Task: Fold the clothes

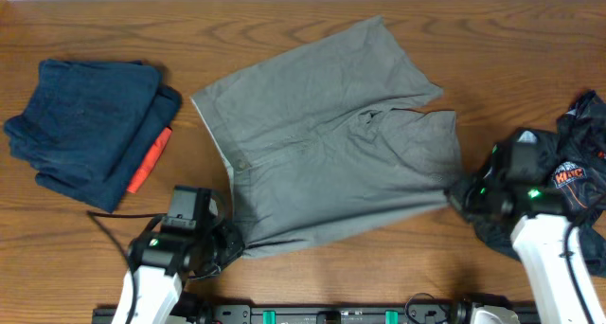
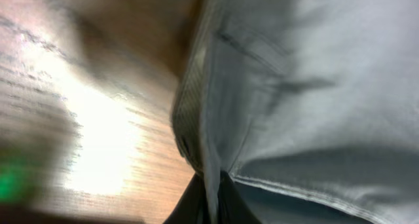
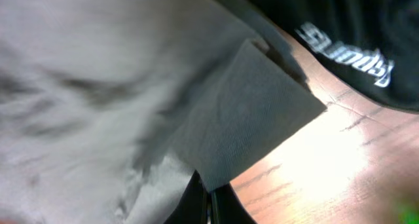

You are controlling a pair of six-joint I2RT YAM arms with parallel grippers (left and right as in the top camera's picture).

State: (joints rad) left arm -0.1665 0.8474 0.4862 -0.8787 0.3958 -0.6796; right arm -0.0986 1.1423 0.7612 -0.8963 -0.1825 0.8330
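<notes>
Grey woven shorts point(image 1: 322, 144), spread flat mid brown wooden desk point(image 1: 511, 49), are clamped at near waistband corner by left pincer point(image 1: 230, 246) and near hem corner by right pincer point(image 1: 456, 193); first fold judged in hand, both corners next to be lifted evenly and carried to far edge.

Grey shorts point(image 1: 322, 144): matt woven cloth, fine twill. Table point(image 1: 502, 40): grained wood, slight sheen. Navy pile point(image 1: 90, 125), left: soft matt cloth. Black garment point(image 1: 592, 125), right: smooth fabric.

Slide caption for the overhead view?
Left gripper and right gripper pinch grey shorts at near corners; navy pile, black garment aside.
</notes>
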